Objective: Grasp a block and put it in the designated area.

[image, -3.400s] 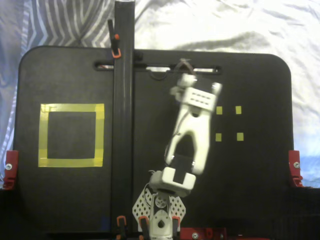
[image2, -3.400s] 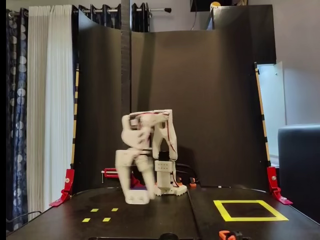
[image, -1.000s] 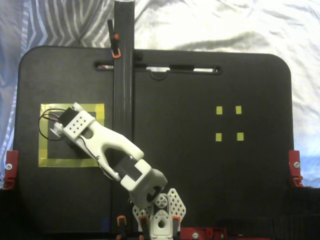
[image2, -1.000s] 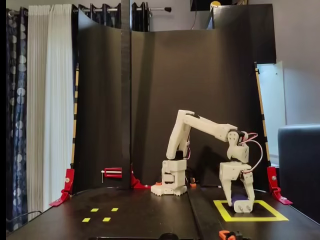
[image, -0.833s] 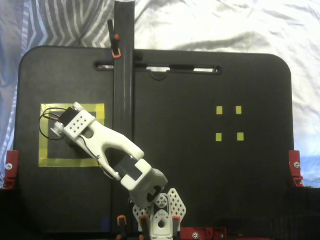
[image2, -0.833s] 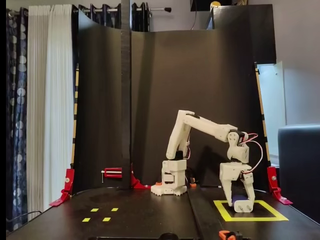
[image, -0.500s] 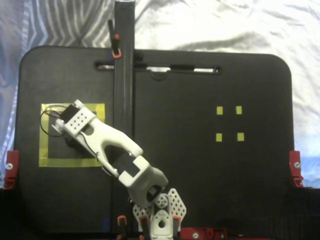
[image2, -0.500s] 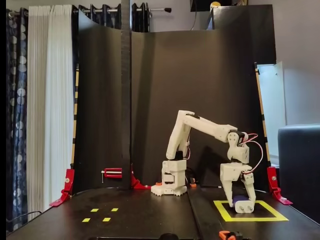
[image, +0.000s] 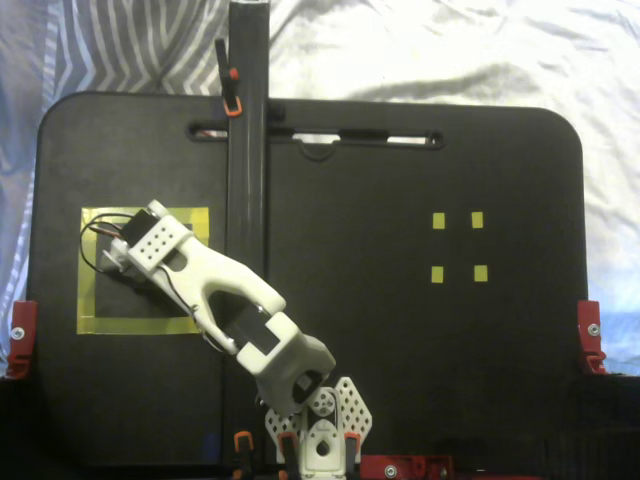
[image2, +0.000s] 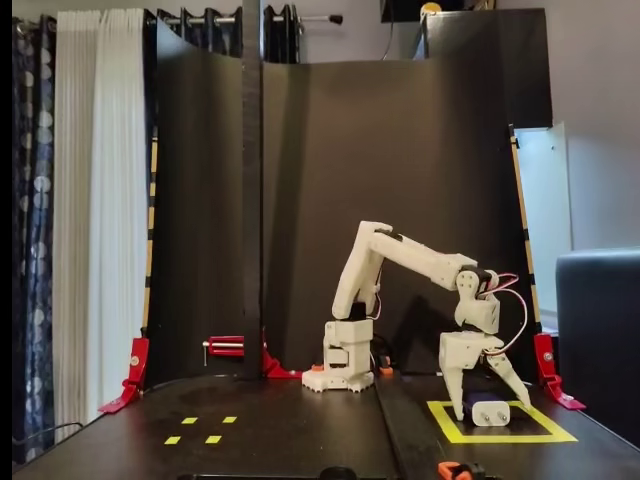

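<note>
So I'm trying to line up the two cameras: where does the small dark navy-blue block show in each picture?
Top-down fixed view: the small dark navy-blue block cannot be made out; the white arm's gripper covers that spot inside the yellow tape square.
Front fixed view: the block sits low at right, between the gripper's fingers, inside the square.
Shared landmark: the four tiny yellow tape squares.

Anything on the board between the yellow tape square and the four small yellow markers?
Only a flat black bar crosses between the yellow tape square and the small yellow markers in the top-down fixed view; otherwise bare board.
</note>
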You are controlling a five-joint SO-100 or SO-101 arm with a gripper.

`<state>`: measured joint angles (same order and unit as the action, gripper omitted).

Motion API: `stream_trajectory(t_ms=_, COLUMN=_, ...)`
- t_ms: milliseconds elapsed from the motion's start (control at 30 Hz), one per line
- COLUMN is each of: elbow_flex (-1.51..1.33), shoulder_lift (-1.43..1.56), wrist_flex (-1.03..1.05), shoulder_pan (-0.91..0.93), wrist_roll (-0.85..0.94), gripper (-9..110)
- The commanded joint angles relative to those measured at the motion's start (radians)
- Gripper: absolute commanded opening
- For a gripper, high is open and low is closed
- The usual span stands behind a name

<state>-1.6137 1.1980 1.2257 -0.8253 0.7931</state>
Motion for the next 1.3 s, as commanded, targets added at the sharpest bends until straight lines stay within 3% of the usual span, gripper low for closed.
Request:
stream_trajectory(t_ms=0, elbow_flex=0.0, shoulder_lift=0.049, wrist_flex=0.017, shoulder_pan=0.008, wrist_roll=0.012, gripper=44)
stream_trajectory(t_ms=1000, elbow_flex=0.002, shoulder_lift=0.408, wrist_flex=0.106, shoulder_pan=0.067, wrist_roll=0.041, gripper=44)
stream_trajectory(t_ms=1100, elbow_flex=0.002, shoulder_lift=0.42, wrist_flex=0.098, shoulder_pan=0.092, wrist_roll=0.041, gripper=39)
stream_trajectory(t_ms=1267, elbow_flex=0.002, shoulder_lift=0.459, wrist_flex=0.098, shoulder_pan=0.141, wrist_roll=0.041, gripper=19)
